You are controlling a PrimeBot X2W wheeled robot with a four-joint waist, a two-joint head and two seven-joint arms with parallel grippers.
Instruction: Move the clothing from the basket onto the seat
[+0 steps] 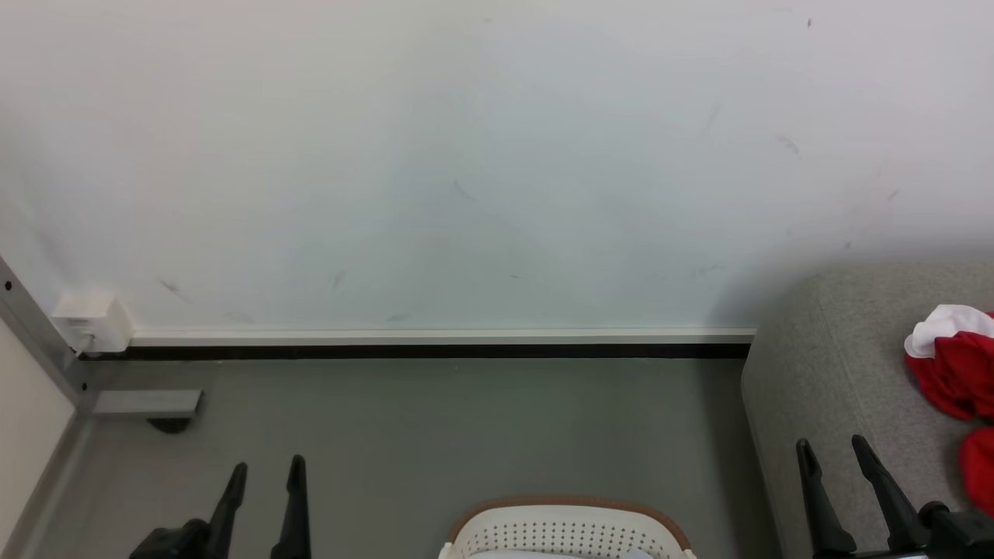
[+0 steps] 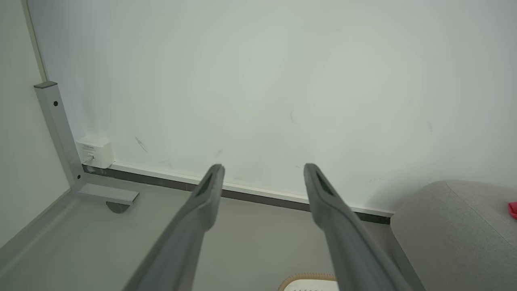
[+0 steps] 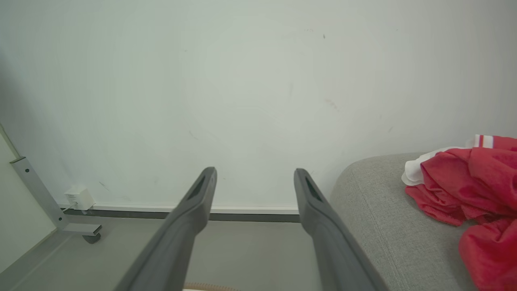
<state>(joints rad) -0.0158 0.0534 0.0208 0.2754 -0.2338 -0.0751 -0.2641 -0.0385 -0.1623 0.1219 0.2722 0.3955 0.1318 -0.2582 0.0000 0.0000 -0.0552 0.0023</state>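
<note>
We count two claws, each with two long, dark, tapering fingers. The left claw (image 1: pixel 266 466) and the right claw (image 1: pixel 832 444) both stand spread apart with nothing between their fingers. The clothing (image 1: pixel 959 373), crumpled bright red fabric with white trim, lies in two bunches on the sofa (image 1: pixel 823 365), a rounded seat of light grey woven upholstery at our right. One oval laundry basket (image 1: pixel 567 532), cream plastic pierced by rows of small round holes under a tan rim, sits on the smooth grey floor (image 1: pixel 466 419) between the claws, near the sofa.
</note>
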